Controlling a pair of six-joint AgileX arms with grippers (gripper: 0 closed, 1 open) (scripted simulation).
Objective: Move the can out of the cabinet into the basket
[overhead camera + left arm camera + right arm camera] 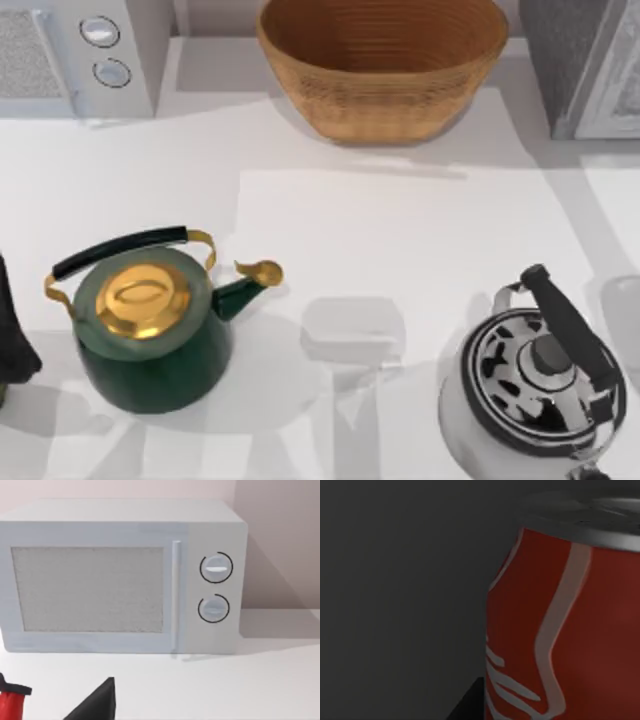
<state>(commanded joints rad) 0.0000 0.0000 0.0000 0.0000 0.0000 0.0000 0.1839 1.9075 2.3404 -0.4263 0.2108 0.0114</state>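
The upright red soda can (560, 625) stood close before the right gripper in dim surroundings, well toward three o'clock from the tan wicker basket (290, 50); I cannot tell that gripper's state.

My overhead feed is bright, soft shadows pooling on the white table (400, 230); the right wrist feed is dark.

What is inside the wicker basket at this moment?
In the top view, the basket shows only its bare woven inner wall; no can lies there. The near rim covers the lowest part of its floor. The can appears up close in the dim right wrist view.
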